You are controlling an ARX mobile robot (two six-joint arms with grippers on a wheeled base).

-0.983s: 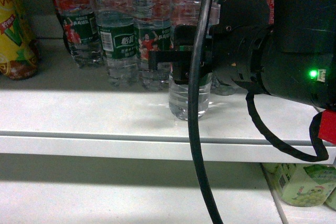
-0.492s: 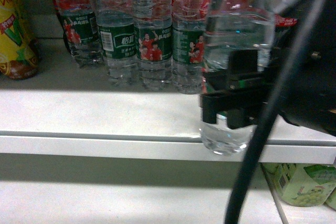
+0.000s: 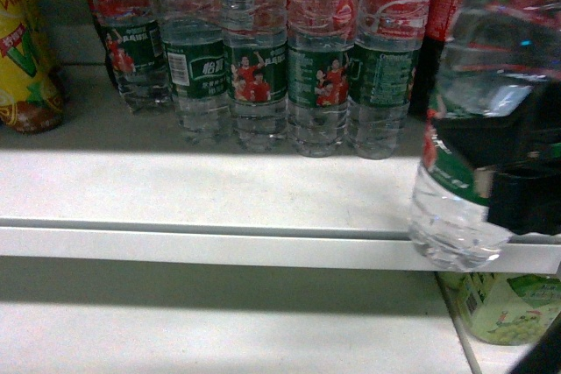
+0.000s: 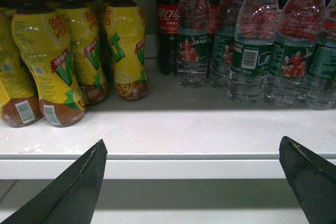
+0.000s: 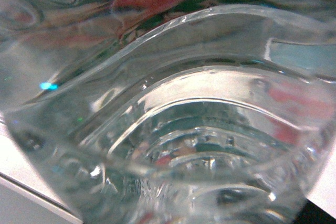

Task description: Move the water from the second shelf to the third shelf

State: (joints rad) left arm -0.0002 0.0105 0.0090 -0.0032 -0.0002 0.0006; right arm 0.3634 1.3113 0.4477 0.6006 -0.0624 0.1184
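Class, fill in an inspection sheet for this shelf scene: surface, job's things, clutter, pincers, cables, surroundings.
Surface: white shelf, bare front strip.
Job's things: water bottle tilted, held off the shelf's front edge at right.
Clutter: row of water bottles at the back; yellow drink bottles; cola bottle.
Pincers: right pincer shut on the water bottle; left pincer open, empty, before the shelf.
Cables: arm's black cable at the head view's bottom-right corner.
Surroundings: green-labelled package on the lower shelf.

A: Dim back there behind the water bottles point(image 3: 254, 50); a bright band lies across the white shelf point(image 3: 202, 190) in front of them, shadow beneath its lip.

B: The held bottle point(image 5: 168, 108) fills the right wrist view, blurred, glinting white highlights.
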